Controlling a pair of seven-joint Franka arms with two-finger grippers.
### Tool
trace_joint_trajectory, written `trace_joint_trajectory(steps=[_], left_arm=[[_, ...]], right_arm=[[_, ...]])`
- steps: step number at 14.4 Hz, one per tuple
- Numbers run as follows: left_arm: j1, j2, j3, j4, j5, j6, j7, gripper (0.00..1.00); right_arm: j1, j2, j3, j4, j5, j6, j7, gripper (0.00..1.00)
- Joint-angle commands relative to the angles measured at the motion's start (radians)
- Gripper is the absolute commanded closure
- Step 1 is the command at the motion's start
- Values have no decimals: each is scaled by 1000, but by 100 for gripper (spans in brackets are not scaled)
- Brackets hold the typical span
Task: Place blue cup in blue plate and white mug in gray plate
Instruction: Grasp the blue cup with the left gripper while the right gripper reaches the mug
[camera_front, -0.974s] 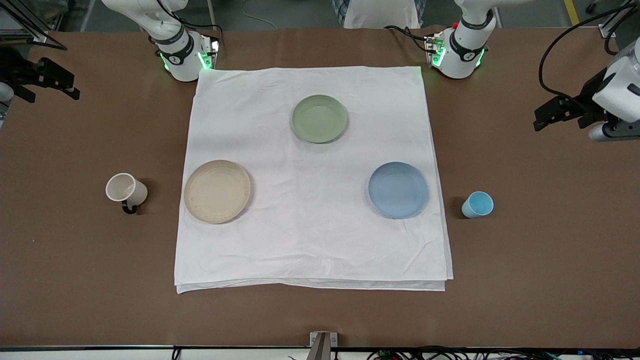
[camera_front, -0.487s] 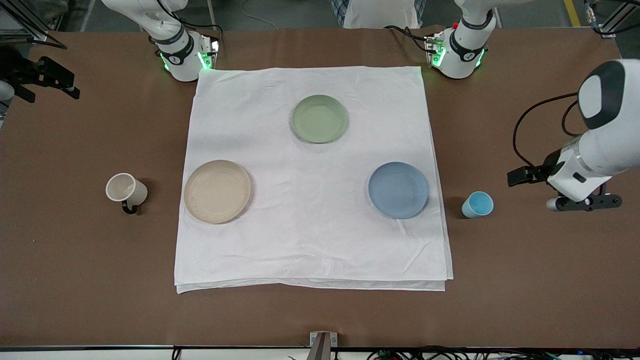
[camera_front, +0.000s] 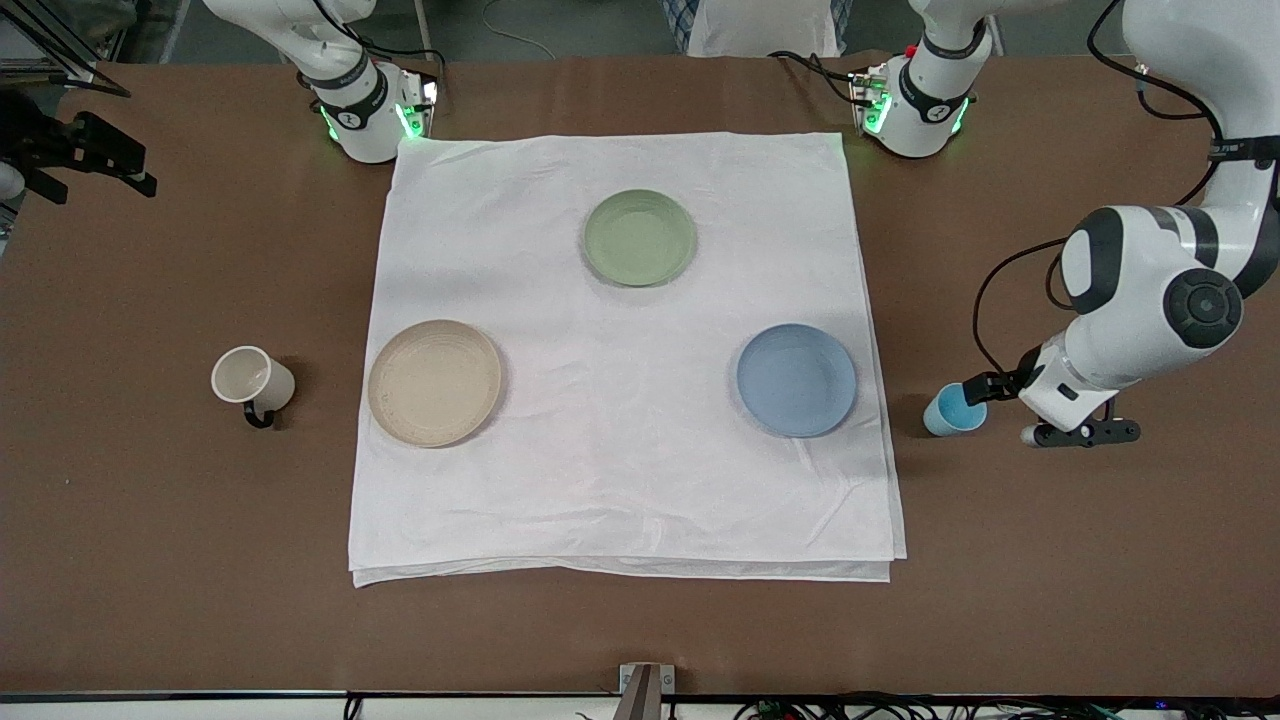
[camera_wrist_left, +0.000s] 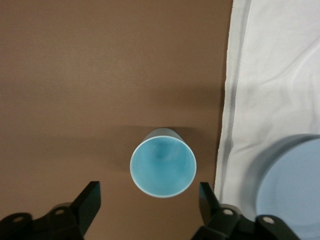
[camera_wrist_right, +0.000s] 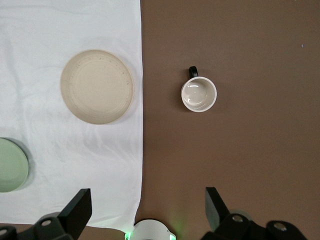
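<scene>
The blue cup (camera_front: 953, 412) stands upright on the brown table beside the white cloth's edge, at the left arm's end. My left gripper (camera_front: 977, 390) is open just over it; in the left wrist view the cup (camera_wrist_left: 163, 162) sits a little ahead of the gap between the fingers (camera_wrist_left: 148, 201), untouched. The blue plate (camera_front: 796, 379) lies on the cloth beside the cup and shows in the left wrist view (camera_wrist_left: 295, 192). The white mug (camera_front: 252, 380) stands on the table beside the gray plate (camera_front: 434, 382). My right gripper (camera_front: 115, 165) waits open, high over the table's right-arm end (camera_wrist_right: 147, 205), empty.
A green plate (camera_front: 639, 237) lies on the white cloth (camera_front: 620, 480), farther from the front camera than the other two plates. The right wrist view shows the mug (camera_wrist_right: 199, 94), the gray plate (camera_wrist_right: 97, 86) and the right arm's base (camera_wrist_right: 152, 231).
My left arm has swung in from the table's end and come down, so that its open gripper is now over the blue cup. The right arm has not moved.
</scene>
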Motion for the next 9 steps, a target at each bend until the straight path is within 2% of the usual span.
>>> trace_joint_trajectory(steps=[1,3,5,7,9], left_arm=[[24,32,-1,-53,23,116,5,22],[28,56,1,-94,23,200,8,26],[28,73,1,-101,23,214,7,32],[28,93,1,-101,23,216,7,49],[28,98,1,-99,23,216,7,76]], right_arm=[[-19,24,7,20,3,-5,-12,0],[-21,47,6,17,3,1,-9,0],[-22,104,6,26,3,3,-11,0],[-25,186,1,46,0,12,-11,0],[-59,306,1,91,-1,67,-12,0]])
